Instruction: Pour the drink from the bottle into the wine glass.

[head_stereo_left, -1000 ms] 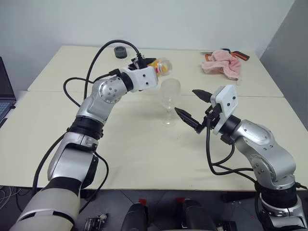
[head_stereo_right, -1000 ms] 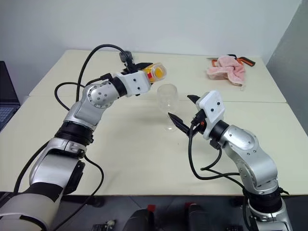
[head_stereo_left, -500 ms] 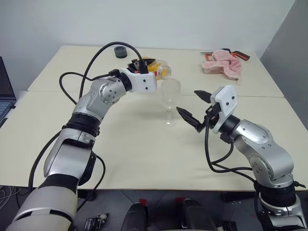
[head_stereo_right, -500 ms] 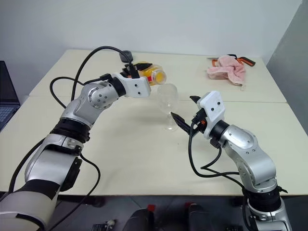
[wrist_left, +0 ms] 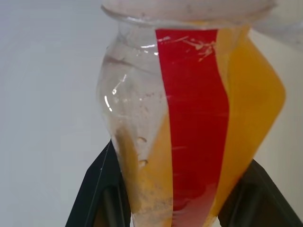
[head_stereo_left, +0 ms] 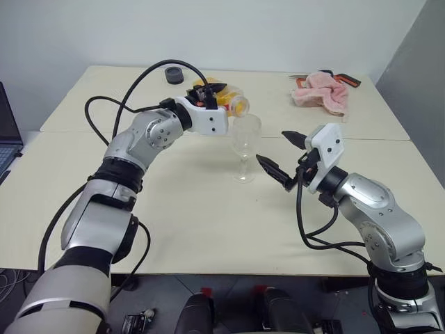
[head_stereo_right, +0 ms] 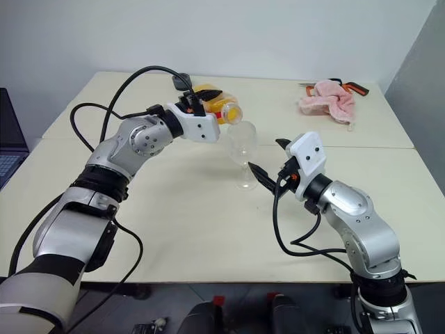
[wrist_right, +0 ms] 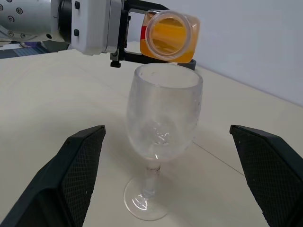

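Black fingers of the left tool (head_stereo_left: 211,93) are clenched on the bottle (head_stereo_right: 221,108), which lies tipped nearly on its side, its open mouth pointing toward the wine glass (head_stereo_left: 245,147) and hanging just above and behind the glass rim. Seen from the left wrist, the two fingers (wrist_left: 97,189) press the squarish body from either side, with the red stripe label between them. The drink (wrist_left: 255,94) is opaque orange-yellow and pools along the lower side of the tilted bottle; from the right wrist it shows filling the round mouth.

Upright on its round foot, the wine glass stands on the pale counter (head_stereo_left: 208,223), between the two arms; its bowl looks empty. The right tool (head_stereo_left: 286,158) hovers level just beside the glass stem, its fingers (wrist_right: 71,175) spread wide and released, grasping nothing.

Farther back on the counter, a small dark round cap-like object (head_stereo_left: 173,74) lies behind the left arm, and a crumpled pink cloth (head_stereo_left: 321,91) rests near the far right corner.
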Available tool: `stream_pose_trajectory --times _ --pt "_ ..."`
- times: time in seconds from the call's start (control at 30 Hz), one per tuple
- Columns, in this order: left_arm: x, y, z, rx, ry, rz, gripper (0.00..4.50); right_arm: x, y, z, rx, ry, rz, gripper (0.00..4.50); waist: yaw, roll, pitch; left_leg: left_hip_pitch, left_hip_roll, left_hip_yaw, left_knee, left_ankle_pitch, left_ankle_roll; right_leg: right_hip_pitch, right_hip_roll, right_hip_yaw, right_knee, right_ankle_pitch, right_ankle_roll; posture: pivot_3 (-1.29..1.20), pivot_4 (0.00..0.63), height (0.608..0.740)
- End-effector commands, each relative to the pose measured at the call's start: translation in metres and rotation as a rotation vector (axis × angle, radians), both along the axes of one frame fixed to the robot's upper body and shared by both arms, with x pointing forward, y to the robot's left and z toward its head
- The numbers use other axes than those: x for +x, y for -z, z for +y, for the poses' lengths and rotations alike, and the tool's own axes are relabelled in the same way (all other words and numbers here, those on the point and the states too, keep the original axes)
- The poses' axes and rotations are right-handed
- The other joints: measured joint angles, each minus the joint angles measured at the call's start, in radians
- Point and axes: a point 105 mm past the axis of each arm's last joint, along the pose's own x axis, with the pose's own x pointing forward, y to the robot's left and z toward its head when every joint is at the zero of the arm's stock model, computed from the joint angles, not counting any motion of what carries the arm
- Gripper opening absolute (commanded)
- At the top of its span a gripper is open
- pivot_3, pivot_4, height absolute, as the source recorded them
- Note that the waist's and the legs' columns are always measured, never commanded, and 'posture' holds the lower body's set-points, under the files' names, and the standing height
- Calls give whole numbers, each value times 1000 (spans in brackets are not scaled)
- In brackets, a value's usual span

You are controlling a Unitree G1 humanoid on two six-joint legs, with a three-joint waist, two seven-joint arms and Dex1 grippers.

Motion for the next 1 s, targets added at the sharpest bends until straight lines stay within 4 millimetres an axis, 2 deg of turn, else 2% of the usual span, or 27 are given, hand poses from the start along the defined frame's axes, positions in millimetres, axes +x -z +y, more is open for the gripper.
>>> stream_pose_trajectory --times 0.03,1.0 --pt "-5 -29 -3 -27 27 -98 1761 -3 -8 -4 16 12 -30 4500 0 0 0 0 0 0 0 0 0 0 0 0 0 0 0 0 150 740" --pt "-7 -43 -7 25 33 -189 1761 -12 -5 -1 8 -46 -10 4500 0 0 0 0 0 0 0 0 0 0 0 0 0 0 0 0 150 740"
